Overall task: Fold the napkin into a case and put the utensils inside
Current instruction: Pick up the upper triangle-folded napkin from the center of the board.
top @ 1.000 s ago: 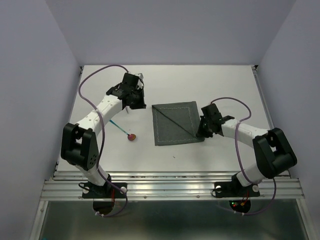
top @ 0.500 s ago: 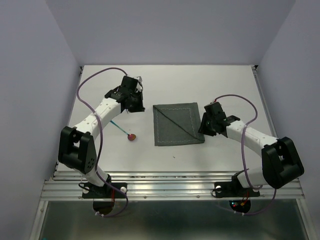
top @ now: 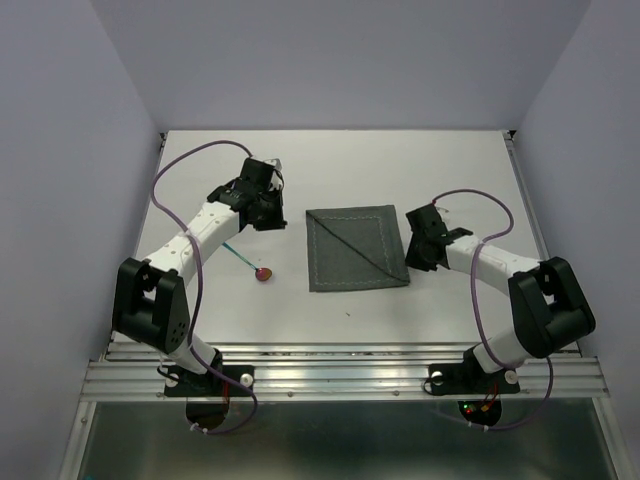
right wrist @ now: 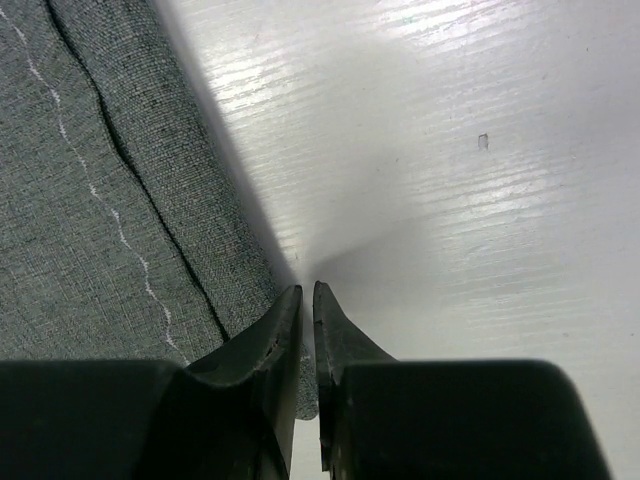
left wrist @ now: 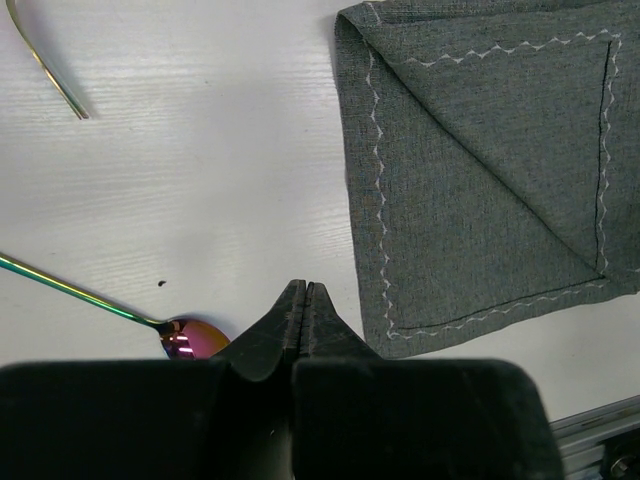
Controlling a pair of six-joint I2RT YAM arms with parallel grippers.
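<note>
Dark grey stitched fabric napkin (top: pixel 355 248): soft, light; pinch its edge. Left fingers (left wrist: pixel 285 322) pressed together, empty. Right fingers (right wrist: pixel 272 335) narrow at edge, grip unclear.

Bright, even light, sharp overhead view, sheen on the white table (right wrist: pixel 420 60), soft shadow beside the napkin (right wrist: pixel 100 200) edge

Open table (top: pixel 400 165) lies beyond and before the napkin (top: pixel 355 250); the spoon (top: pixel 246 260) bars its left, the right arm (top: pixel 482 262) its right edge.
</note>
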